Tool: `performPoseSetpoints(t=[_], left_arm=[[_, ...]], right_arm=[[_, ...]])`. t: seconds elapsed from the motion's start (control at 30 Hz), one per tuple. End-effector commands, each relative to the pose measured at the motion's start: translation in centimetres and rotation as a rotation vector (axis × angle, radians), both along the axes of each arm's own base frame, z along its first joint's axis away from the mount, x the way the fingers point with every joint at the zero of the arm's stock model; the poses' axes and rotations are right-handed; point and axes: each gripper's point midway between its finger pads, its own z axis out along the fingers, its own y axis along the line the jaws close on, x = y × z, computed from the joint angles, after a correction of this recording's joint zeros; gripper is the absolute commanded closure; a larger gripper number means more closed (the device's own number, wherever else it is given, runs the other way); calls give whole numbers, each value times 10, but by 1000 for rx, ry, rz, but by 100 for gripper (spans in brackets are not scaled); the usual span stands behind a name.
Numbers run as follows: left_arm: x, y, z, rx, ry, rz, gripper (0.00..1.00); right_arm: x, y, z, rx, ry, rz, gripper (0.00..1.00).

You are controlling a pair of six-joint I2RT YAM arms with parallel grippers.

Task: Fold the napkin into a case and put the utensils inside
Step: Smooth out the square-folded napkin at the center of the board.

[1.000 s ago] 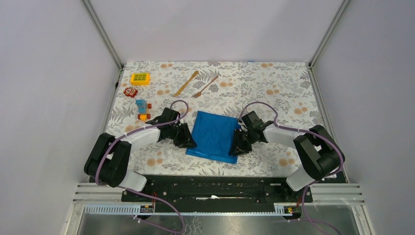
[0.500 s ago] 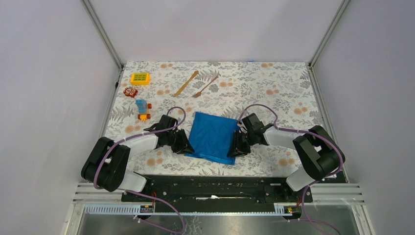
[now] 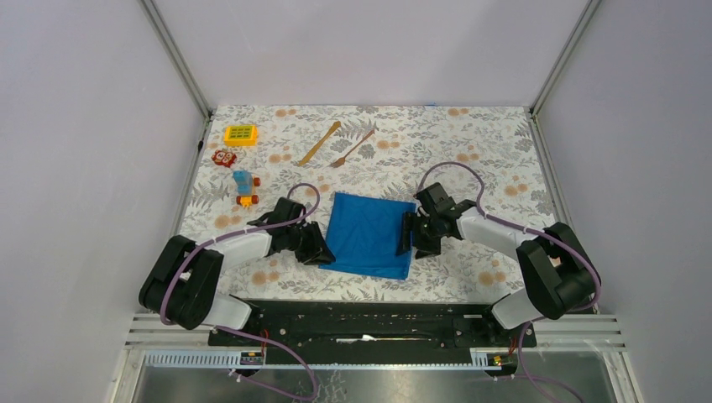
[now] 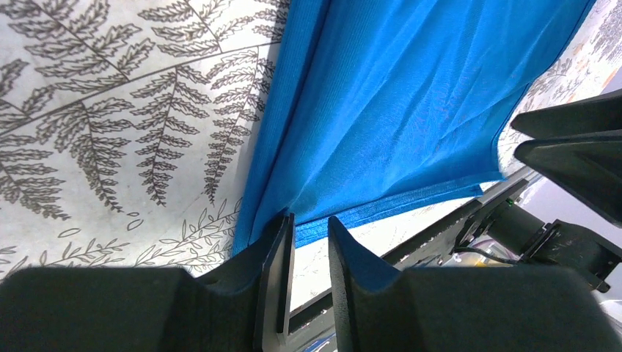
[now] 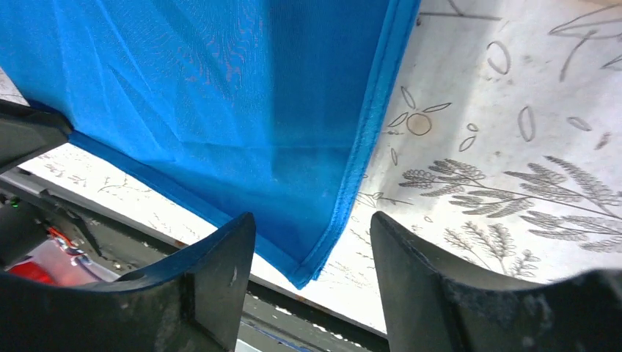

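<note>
The royal-blue napkin (image 3: pixel 368 233) lies folded flat in a rough rectangle at the near middle of the table; it is not a narrow case. My left gripper (image 3: pixel 317 249) sits at its near left corner. In the left wrist view, that gripper (image 4: pixel 308 218) has its jaws a narrow gap apart, with the napkin (image 4: pixel 396 95) hem just at the tips. My right gripper (image 3: pixel 405 238) is at the napkin's right edge. It is open and empty in the right wrist view (image 5: pixel 312 216), above the napkin (image 5: pixel 220 88) corner. The wooden fork (image 3: pixel 353 148) and knife-like stick (image 3: pixel 320 143) lie at the back.
A yellow toy (image 3: pixel 241 134), a red toy (image 3: pixel 223 157) and a blue-orange toy (image 3: pixel 243 187) lie at the back left. The black base rail (image 3: pixel 369 323) runs along the near edge. Grey walls enclose the table.
My left gripper drew back toward the napkin's near left corner, then stayed. My right gripper shifted slightly at the right edge. The napkin now lies squarer and flatter.
</note>
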Motion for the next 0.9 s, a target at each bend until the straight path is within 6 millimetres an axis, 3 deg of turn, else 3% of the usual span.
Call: performPoseSetpoints(t=[0.0, 0.13, 0.3, 0.47, 0.6, 0.87], left_arm=[[-8, 12, -2, 63, 19, -4, 68], [9, 3, 35, 21, -54, -7, 59], [25, 4, 64, 34, -132, 6, 46], [22, 21, 42, 110, -89, 30, 45], [13, 31, 18, 145, -46, 38, 46], [0, 36, -5, 150, -12, 75, 58]], right_arm=[[23, 4, 33, -25, -131, 97, 32], [51, 47, 59, 126, -164, 137, 30], [85, 102, 67, 320, -137, 142, 30], [111, 148, 73, 407, -160, 162, 36], [122, 178, 67, 475, -143, 176, 49], [136, 212, 51, 571, -111, 181, 63]])
